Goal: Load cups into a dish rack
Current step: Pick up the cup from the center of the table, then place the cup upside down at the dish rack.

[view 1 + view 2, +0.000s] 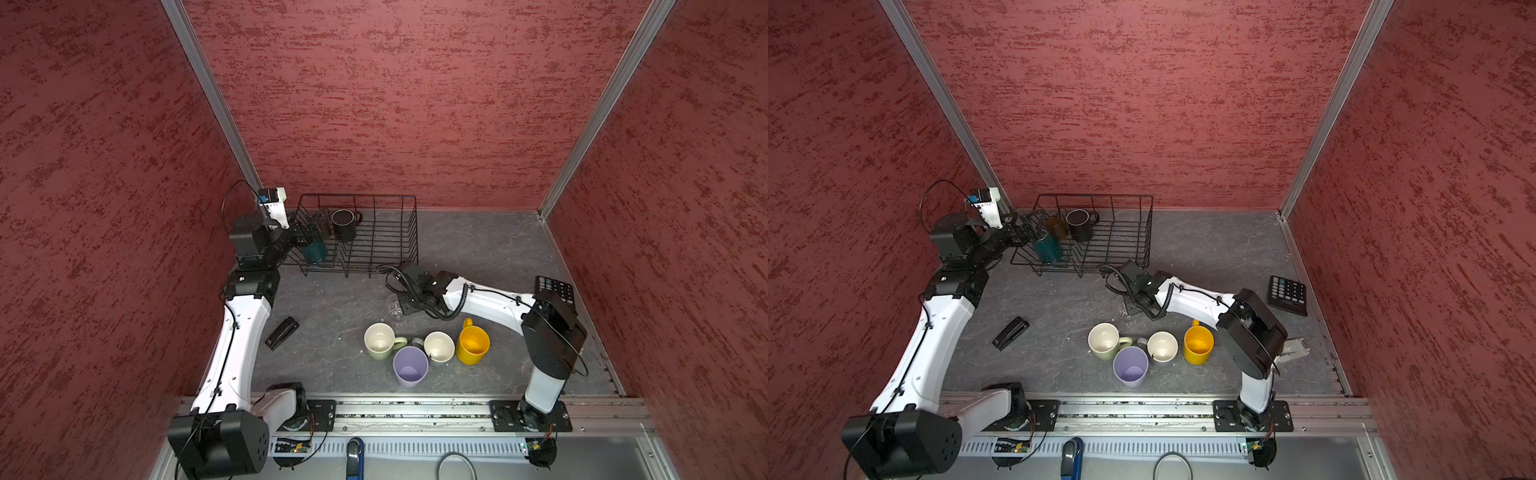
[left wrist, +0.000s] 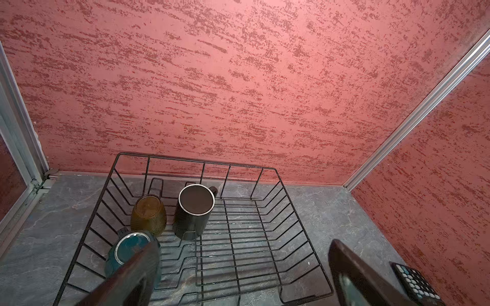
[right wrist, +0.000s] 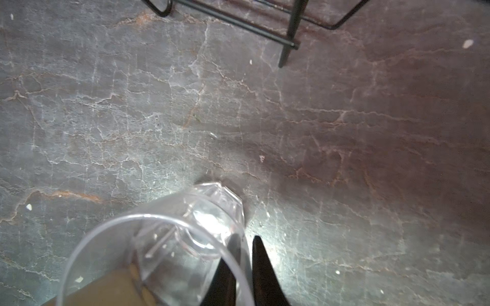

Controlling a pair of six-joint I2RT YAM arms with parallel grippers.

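The black wire dish rack (image 1: 401, 232) stands at the back and holds a black mug (image 1: 344, 224), an amber tumbler (image 2: 148, 214) and a teal mug (image 2: 130, 251). My left gripper (image 2: 244, 246) is open over the rack's left end, one finger beside the teal mug. In front of the rack, my right gripper (image 3: 245, 241) is shut on the wall of the clear glass (image 3: 185, 238), one finger inside the rim and one outside. Nearer the front stand a pale green mug (image 1: 380, 340), a lilac tumbler (image 1: 410, 366), a grey mug (image 1: 439, 346) and a yellow mug (image 1: 472, 344).
A black stapler (image 1: 282, 332) lies at the left beside my left arm. A black calculator (image 1: 1287, 295) lies by the right wall. Red walls close in the grey table on three sides, and the rack's foot (image 3: 289, 34) is near the glass.
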